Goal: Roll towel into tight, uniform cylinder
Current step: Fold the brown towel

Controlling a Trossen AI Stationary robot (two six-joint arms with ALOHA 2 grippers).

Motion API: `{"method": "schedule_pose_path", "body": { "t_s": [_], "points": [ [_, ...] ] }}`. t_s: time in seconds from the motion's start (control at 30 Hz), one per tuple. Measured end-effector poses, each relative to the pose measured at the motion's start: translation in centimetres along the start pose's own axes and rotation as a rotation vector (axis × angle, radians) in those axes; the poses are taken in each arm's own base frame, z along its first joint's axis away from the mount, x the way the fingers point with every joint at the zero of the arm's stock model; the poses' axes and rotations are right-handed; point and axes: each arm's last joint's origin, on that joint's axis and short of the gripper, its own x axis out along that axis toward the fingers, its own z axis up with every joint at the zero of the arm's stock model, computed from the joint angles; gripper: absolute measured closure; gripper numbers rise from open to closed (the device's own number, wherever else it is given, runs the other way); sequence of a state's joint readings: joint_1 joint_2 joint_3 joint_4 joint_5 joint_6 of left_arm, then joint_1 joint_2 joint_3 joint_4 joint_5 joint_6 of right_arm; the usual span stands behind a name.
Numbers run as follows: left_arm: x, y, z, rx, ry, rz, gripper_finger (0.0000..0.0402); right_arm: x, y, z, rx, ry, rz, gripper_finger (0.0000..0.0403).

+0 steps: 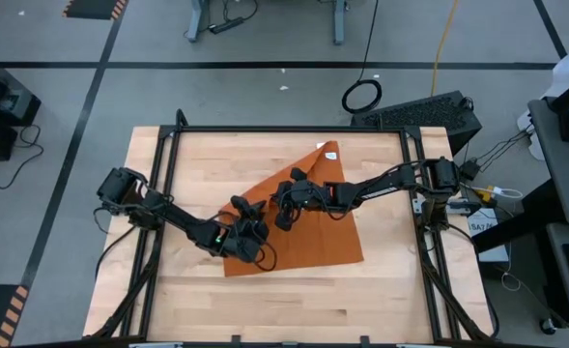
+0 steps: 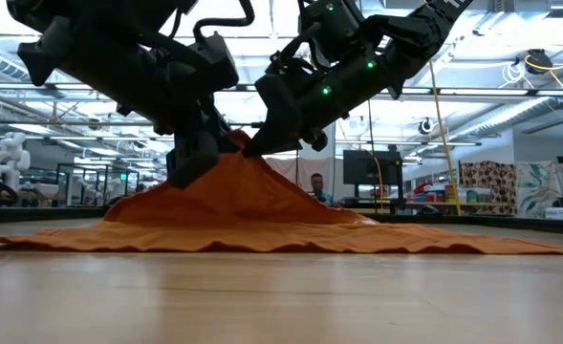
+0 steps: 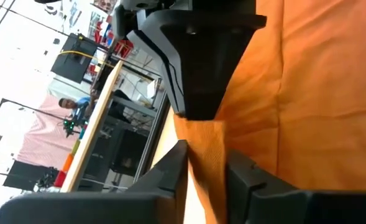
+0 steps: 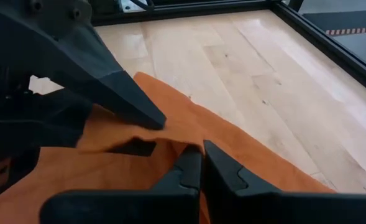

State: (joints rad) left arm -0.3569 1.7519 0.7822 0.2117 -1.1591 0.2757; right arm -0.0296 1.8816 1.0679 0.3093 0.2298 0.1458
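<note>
The rust-orange towel [image 1: 308,227] lies spread on the wooden table, one corner with a white tag [image 1: 330,153] pointing toward the far edge. Near its middle it is pulled up into a peak [image 2: 241,145], while its outer parts rest flat on the wood. My right gripper [image 4: 201,158] is shut on the cloth at that peak. My left gripper [image 3: 205,163] stands close beside it on the peak's left slope [image 2: 197,164], still closing on a bunch of the same cloth. In the high view both grippers meet over the towel's left half. My left gripper has a raised fold of the towel [image 3: 202,146] between its two fingers, close beside the right gripper's fingertips. It comes in nearly level from the table's left side. The cloth there is lifted off the table; how many layers it has I cannot tell. My right gripper pinches a ridge of the towel [image 4: 184,147] between its shut fingertips. It slants down from the table's right side. The pinched cloth stands up as a peak, and the towel slopes down from it to the table all round.
Black frame rails [image 1: 284,129] run along the table's far edge and both sides. Bare wood [image 1: 197,159] lies open to the far left and along the near edge. Beyond the table, in the low view, a person [image 2: 317,186] sits among the room's equipment.
</note>
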Motion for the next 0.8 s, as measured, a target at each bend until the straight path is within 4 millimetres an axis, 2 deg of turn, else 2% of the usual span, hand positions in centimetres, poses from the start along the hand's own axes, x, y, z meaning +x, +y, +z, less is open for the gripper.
{"method": "schedule_pose_path", "body": {
  "t_s": [0.23,0.4,0.6,0.8],
  "points": [
    [0.0,0.1,0.1,-0.012,-0.004,-0.003,0.0355,0.0,0.0,0.0,-0.002,0.001,0.000,0.0403],
    [-0.8,1.0,0.7,-0.047,-0.036,-0.027,0.0393,0.0,0.0,0.0,-0.034,0.001,-0.001,0.0399],
    [-2.0,3.2,1.0,-0.118,-0.061,-0.101,0.0398,-0.9,-0.2,0.4,-0.111,0.042,-0.006,0.0349],
    [-3.5,5.1,0.7,-0.152,-0.058,-0.173,0.0399,-4.2,-0.8,1.3,-0.212,0.180,-0.016,0.0288]
  ]
}}
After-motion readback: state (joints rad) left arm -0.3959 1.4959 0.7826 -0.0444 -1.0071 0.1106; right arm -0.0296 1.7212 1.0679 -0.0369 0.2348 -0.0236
